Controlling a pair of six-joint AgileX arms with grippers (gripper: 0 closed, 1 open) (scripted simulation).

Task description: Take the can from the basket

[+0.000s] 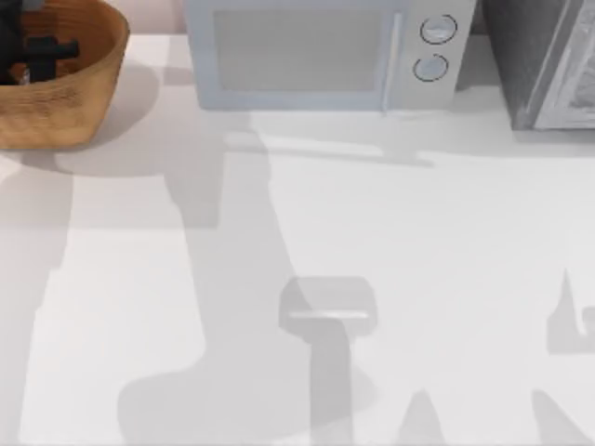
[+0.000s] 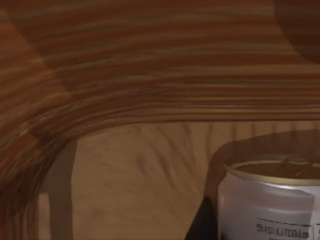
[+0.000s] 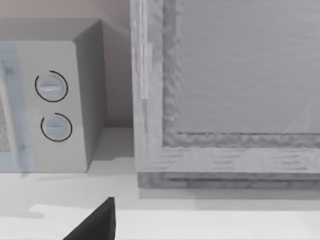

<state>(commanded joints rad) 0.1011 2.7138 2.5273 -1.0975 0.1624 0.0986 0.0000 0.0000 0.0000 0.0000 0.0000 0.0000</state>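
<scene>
Now my left gripper is down inside the basket at the table's far left corner; the can stands upright on the basket floor beside it; I cannot tell if my fingers are open.

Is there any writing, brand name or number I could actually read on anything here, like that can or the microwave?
The can in the basket: a printed strip low on its side, too blurred to read.
The microwave: two round knobs, no words or numbers legible by them.
The grey box beside the microwave: no text legible.
So nothing can be quoted.
</scene>
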